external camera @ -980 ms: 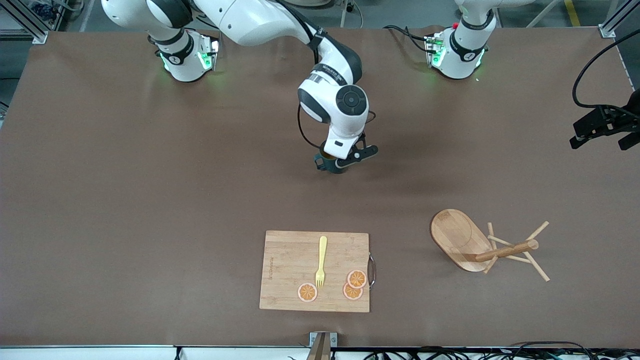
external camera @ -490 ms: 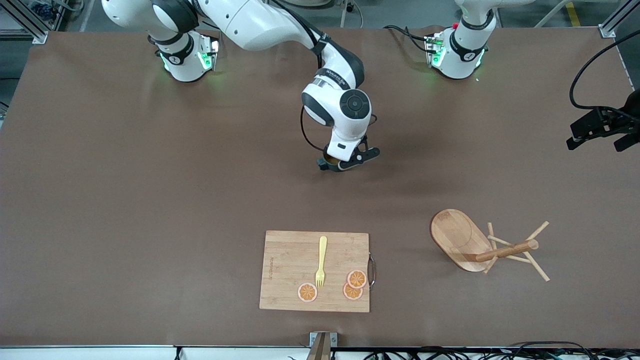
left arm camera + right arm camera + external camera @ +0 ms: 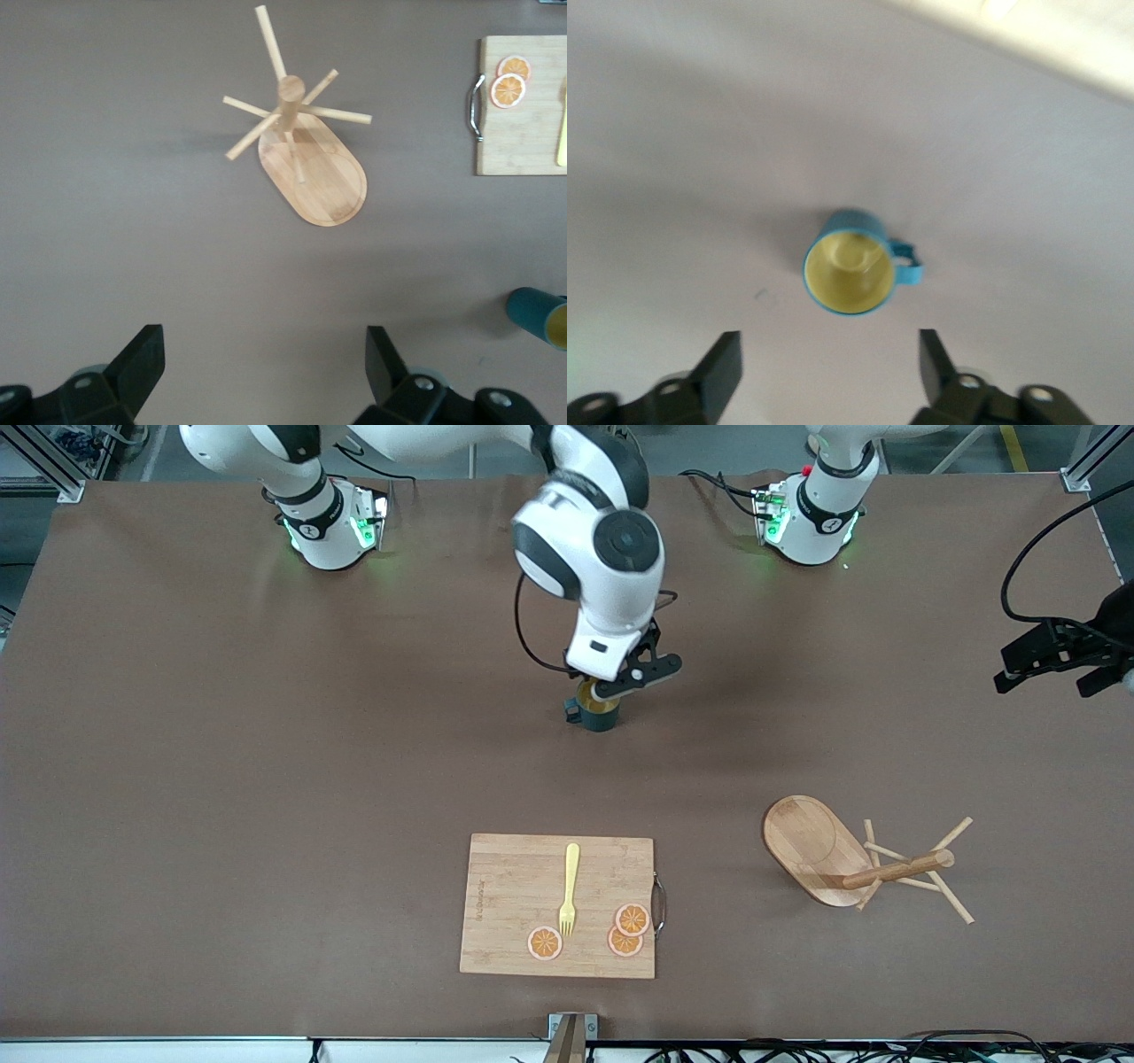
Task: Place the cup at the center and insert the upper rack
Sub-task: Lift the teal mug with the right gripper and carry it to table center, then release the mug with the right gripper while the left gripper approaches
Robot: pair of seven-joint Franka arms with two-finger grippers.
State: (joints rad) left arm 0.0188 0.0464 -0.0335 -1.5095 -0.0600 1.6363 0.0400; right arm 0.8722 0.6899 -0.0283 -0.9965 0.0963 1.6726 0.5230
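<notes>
Brown desk [image 3: 266,779] fills my front view, and on it I see the small dark teal-green cup with a mustard-yellow inside [image 3: 595,710] standing upright near the middle, farther from the camera than the rectangular wooden cutting board [image 3: 514,908]. My right hand [image 3: 631,680] hangs over the cup, apart from it, its fingers spread. The board carries a yellow fork [image 3: 569,888] and three orange slices [image 3: 633,919]. Toward the left arm's end stands the light wooden upper rack with its oval base [image 3: 819,852], upright, pole and pegs raised above the desk. My left hand [image 3: 1059,657] waits in the air at the left arm's end of the desk. In the left wrist view I have that hand's black fingers [image 3: 142,365] wide apart, and between them, well below, the rack [image 3: 306,146], with the board's corner [image 3: 523,133] and the cup's edge [image 3: 536,316] at the frame's border. In the right wrist view the cup [image 3: 849,274] sits upright on the desk, handle out to one side, between my right hand's spread fingers [image 3: 722,363] and touching neither.
</notes>
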